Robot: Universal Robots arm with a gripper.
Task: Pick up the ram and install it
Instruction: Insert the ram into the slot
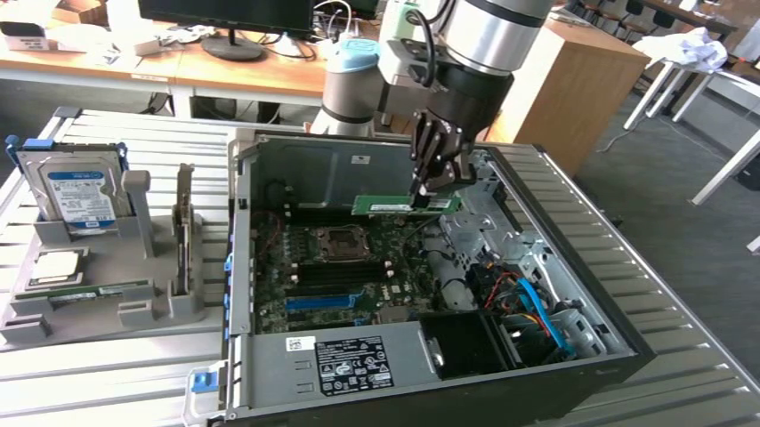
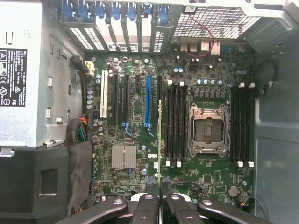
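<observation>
Claw [image 1: 430, 189] grips one ram [image 1: 398, 205] — hovering over one motherboard [image 1: 311, 307].

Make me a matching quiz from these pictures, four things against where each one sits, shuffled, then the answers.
1 ram
2 hard drive
3 processor
4 CPU socket

A flat on the grey holder
B fixed on the motherboard
C clamped in the gripper
D upright in the grey holder

Pairs: 1-C, 2-D, 3-A, 4-B
</observation>
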